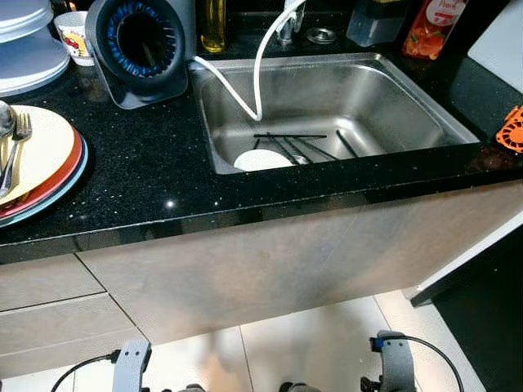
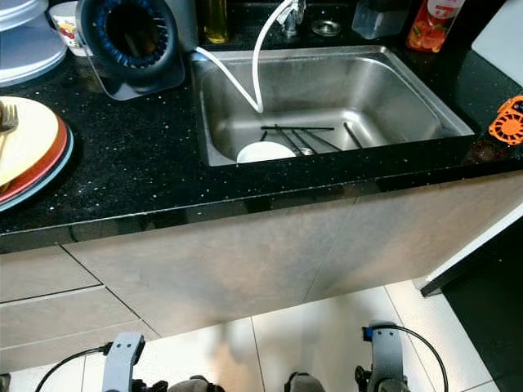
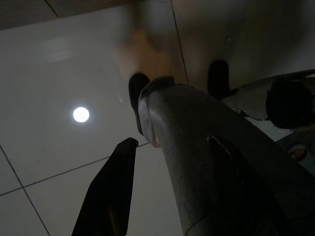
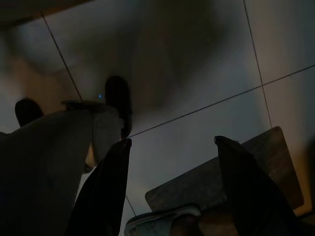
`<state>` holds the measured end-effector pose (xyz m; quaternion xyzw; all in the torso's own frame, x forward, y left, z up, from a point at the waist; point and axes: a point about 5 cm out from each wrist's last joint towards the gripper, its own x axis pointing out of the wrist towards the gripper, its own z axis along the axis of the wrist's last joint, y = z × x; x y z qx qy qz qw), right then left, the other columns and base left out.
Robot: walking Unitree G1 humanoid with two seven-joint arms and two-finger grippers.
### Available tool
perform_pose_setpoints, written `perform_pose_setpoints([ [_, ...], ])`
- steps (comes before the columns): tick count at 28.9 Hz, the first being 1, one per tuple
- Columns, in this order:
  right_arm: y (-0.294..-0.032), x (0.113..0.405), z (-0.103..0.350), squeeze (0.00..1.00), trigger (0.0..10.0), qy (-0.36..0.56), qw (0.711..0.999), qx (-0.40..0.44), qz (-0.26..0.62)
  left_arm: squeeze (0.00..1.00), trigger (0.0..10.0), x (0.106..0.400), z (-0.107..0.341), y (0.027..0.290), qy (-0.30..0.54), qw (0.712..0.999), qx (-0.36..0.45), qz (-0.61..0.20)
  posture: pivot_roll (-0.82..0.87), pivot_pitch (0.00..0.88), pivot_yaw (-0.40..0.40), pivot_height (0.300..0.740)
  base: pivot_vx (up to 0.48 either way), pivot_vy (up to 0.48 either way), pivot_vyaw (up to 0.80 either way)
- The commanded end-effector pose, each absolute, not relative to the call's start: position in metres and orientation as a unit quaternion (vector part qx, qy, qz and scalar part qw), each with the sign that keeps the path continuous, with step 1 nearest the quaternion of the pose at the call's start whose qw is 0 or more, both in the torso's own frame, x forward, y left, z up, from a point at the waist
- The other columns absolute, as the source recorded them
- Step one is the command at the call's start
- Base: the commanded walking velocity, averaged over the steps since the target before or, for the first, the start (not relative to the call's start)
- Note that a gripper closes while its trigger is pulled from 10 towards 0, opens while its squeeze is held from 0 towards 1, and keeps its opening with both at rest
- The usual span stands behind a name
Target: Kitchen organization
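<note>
Below, both grippers' fingers (image 4: 113, 191) parted and empty over dim floor; sink's (image 1: 392, 98) white dish (image 1: 261, 160) half hidden.

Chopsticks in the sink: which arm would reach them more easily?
Probably the right. The chopsticks lie in the sink, right of the robot's middle, nearer the right arm. Both arms hang low over the floor.

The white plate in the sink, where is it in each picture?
Left eye view: the white plate lies at the sink's near edge, just left of picture centre, black chopsticks beside it.
Right eye view: same plate, same place, a little nearer the middle.
Left wrist view: not in it; floor tiles and a black finger.
Right wrist view: not in it; floor tiles.
Shared landmark: the white hose dipping into the sink.
</note>
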<state>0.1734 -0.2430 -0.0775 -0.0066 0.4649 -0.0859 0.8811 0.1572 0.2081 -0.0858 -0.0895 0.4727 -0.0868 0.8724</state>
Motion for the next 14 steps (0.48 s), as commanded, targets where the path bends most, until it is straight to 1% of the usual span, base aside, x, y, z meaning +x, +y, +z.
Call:
perform_pose_setpoints([
  [1,-0.2411,0.1652,-0.0820,0.00,10.0,0.481,0.873,-0.008,-0.084,0.00,10.0,0.1457,-0.0913,0.2068,0.490,0.863,-0.088,-0.086,0.09,0.131,-0.014,0.740,0.000,0.251,0.00],
  [5,-0.2417,0.1635,-0.0826,0.00,10.0,0.484,0.871,-0.011,-0.083,0.00,10.0,0.1455,-0.0918,0.2054,0.491,0.862,-0.088,-0.086,0.09,0.131,-0.014,0.740,0.000,0.250,0.00],
  [14,-0.2437,0.1607,-0.0833,0.00,10.0,0.488,0.868,-0.013,-0.085,0.00,10.0,0.1442,-0.0932,0.2025,0.493,0.861,-0.089,-0.089,0.09,0.126,-0.019,0.740,-0.290,0.312,0.00],
])
